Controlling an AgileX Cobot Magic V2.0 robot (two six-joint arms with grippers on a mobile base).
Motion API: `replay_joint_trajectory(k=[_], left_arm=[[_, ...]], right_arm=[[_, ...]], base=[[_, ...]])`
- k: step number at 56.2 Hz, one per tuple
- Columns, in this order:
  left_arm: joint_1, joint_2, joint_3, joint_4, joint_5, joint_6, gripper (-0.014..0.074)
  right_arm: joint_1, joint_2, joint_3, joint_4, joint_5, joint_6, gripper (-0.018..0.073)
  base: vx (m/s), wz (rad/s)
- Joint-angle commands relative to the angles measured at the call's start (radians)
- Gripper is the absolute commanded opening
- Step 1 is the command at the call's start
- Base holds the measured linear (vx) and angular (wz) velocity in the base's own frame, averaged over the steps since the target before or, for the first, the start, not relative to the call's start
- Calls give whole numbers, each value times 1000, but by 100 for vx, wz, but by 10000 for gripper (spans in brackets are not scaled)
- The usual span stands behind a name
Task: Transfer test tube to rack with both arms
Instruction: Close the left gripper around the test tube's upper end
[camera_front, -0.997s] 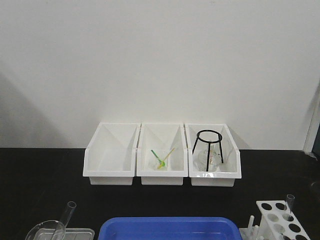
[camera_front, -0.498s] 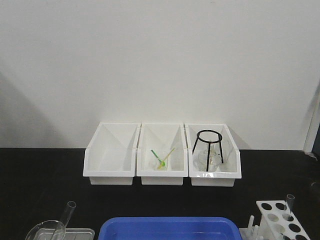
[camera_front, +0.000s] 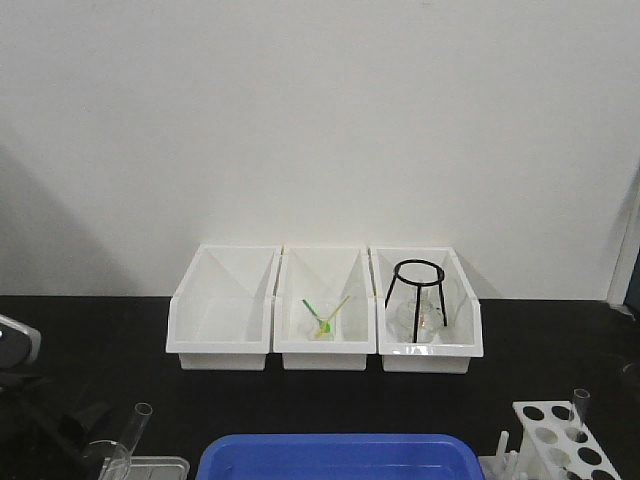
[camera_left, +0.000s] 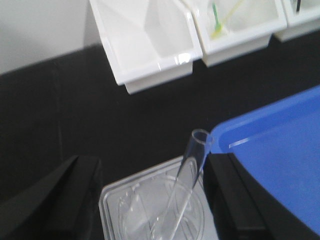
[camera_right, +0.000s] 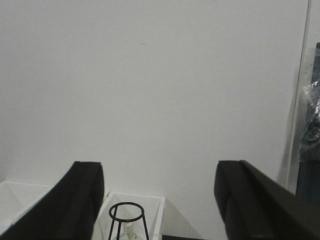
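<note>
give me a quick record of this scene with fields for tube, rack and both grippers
test tube: leaning in the beaker, rim up, not gripped
left gripper: open, approaching the test tube
right gripper: open, empty, facing the wall
rack: low right in the front view, one other tube standing in it
blue tray: between beaker and rack

Likely a lab: test tube (camera_left: 185, 184), rack (camera_front: 562, 446), black bench (camera_front: 330, 400).
</note>
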Motion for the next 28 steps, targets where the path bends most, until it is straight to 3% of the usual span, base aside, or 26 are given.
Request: replay_joint_trajectory(k=[1, 9, 28], left_arm=[[-8, 19, -31, 2, -69, 42, 559], [-23, 78, -31, -5, -73, 96, 559], [-27, 216, -31, -5, -214, 97, 559]], right_arm=[[-4, 0, -35, -8, -77, -6, 511], [-4, 0, -35, -8, -77, -17, 511], [-4, 0, -35, -8, -77, -23, 511]], base=[[0, 0], [0, 0], [0, 0]])
